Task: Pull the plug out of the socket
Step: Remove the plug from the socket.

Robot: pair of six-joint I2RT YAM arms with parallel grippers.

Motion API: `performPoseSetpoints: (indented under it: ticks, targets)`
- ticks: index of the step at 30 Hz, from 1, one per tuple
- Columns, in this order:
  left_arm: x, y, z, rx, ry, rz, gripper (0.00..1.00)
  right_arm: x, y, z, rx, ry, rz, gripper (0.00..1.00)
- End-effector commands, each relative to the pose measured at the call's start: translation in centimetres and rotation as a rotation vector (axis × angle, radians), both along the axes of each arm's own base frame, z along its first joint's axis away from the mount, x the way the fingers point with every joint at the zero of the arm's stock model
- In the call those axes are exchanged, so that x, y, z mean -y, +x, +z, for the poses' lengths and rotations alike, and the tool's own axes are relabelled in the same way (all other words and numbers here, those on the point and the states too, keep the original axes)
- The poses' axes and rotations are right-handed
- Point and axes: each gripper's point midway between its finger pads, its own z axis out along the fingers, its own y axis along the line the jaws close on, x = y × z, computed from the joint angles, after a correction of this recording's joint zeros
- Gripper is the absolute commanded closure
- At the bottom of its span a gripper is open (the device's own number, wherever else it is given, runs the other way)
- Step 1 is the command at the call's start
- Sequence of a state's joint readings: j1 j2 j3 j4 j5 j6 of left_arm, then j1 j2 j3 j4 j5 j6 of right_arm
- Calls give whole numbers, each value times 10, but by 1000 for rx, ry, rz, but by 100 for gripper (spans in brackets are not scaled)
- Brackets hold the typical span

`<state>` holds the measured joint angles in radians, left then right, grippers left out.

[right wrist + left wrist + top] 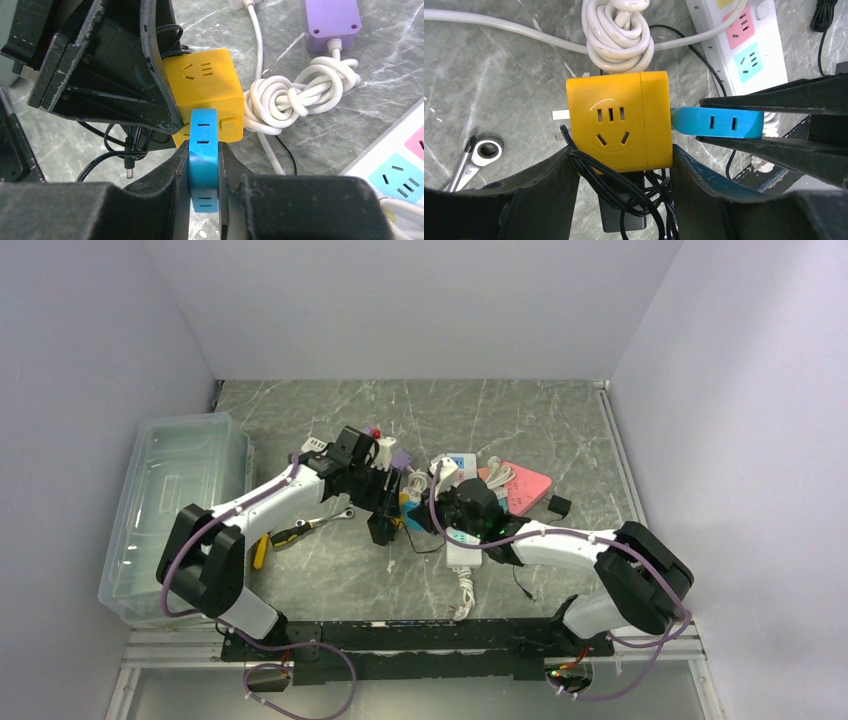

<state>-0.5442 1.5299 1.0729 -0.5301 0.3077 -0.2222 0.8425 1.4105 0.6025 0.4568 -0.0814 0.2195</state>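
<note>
The left claw point(621, 156) was clenched on the lower sides of the yellow socket cube point(619, 120), near the middle of the grey counter point(499, 75). At the far left of its wrist view, a wrench point(479, 155) was laid flat, well apart from the cube. A knotted white cord point(621, 35) was bunched just beside the cube's far side. The blue plug point(719, 123) was seated against the cube's right side, not yet pulled free. It was grasped flat between the fingers of the right claw point(700, 121), which was clamped tight. Farther right, a white power strip point(744, 45) with pink and blue outlets was laid on the counter.
</note>
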Motion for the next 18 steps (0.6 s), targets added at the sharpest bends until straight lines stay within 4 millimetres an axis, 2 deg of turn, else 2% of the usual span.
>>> performPoseSetpoints:
  ticks: [1, 11, 18]
  targets:
    - [-14, 20, -2, 75, 84, 29, 100, -3, 20, 39, 36, 146, 1, 100]
    - [-14, 21, -1, 65, 71, 38, 100, -2, 20, 40, 67, 127, -6, 100]
    - [-23, 29, -1, 37, 45, 84, 100, -24, 6, 40, 94, 102, 12, 100]
